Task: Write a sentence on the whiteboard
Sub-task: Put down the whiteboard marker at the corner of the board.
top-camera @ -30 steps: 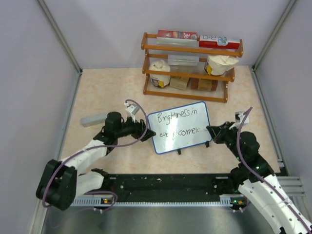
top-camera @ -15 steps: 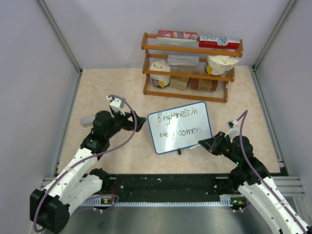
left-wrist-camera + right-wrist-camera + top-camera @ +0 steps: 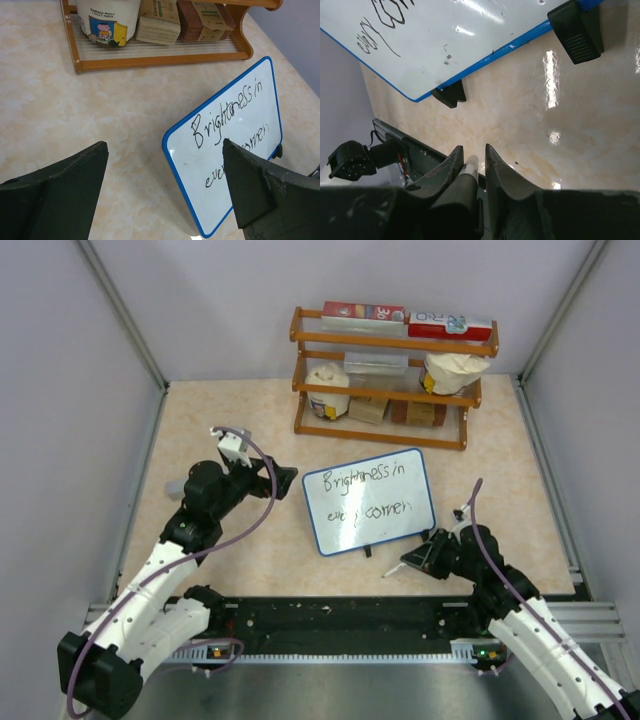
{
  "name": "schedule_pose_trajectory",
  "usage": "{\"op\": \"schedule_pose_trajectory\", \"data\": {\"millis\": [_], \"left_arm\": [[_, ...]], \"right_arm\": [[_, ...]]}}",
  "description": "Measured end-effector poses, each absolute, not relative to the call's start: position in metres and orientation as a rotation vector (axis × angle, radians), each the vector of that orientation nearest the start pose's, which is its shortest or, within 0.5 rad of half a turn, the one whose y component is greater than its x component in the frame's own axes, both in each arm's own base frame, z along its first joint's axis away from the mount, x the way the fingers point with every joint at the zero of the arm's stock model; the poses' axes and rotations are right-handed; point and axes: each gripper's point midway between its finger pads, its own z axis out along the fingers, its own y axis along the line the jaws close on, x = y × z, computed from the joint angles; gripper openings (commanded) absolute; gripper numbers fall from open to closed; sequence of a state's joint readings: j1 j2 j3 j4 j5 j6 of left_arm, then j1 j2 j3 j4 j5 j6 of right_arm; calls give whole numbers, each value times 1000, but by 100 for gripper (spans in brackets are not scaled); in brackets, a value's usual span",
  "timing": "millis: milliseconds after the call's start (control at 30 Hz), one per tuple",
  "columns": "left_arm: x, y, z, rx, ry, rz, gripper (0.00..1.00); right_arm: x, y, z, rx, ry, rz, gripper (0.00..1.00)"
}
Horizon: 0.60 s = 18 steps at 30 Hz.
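Now that both arms have drawn back, the pale marbled worktop [image 3: 250, 420] shows bare on either side of the board, with the brown wooden three-tier rack [image 3: 380, 343] of packets standing at its far edge. The small white whiteboard with the thin blue rim [image 3: 345, 532] stands on its black feet in the middle of the worktop, just in front of the rack, where it was a second ago. The left pincer [image 3: 285, 478], then pressed against the board's left edge, has lifted off; its fingers are spread wide and hold nothing. The right pincer [image 3: 415, 558] has slid from the board's right edge to the near side and is starting to open around a slim pale marker [image 3: 394, 568]. The black handwritten sentence [image 3: 360, 480] runs in two lines, roughly "Brightness in every corner". Judging by this retreat, the writing looks finished, with only the marker left to set down.
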State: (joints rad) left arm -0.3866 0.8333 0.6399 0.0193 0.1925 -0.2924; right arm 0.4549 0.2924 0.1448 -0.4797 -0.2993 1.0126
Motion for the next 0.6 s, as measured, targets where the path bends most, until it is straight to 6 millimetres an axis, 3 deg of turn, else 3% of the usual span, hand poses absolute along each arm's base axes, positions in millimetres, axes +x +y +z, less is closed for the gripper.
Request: {"op": "schedule_pose_trajectory", "data": {"millis": [100,200,500,600], "left_arm": [[287,-166,241,228,1770,-663,99],[287,-166,241,228,1769,-663,99],[287,-166,242,211,1771,-670,99],[287,-166,242,209,1770,-673,99]], "right_arm": [[135,161,57,492,2376,1085,58],[134,161,55,498,2387,1078,69],[137,158,54,490,2382,1047,89],[143,156,62,469,2356,1025,94]]}}
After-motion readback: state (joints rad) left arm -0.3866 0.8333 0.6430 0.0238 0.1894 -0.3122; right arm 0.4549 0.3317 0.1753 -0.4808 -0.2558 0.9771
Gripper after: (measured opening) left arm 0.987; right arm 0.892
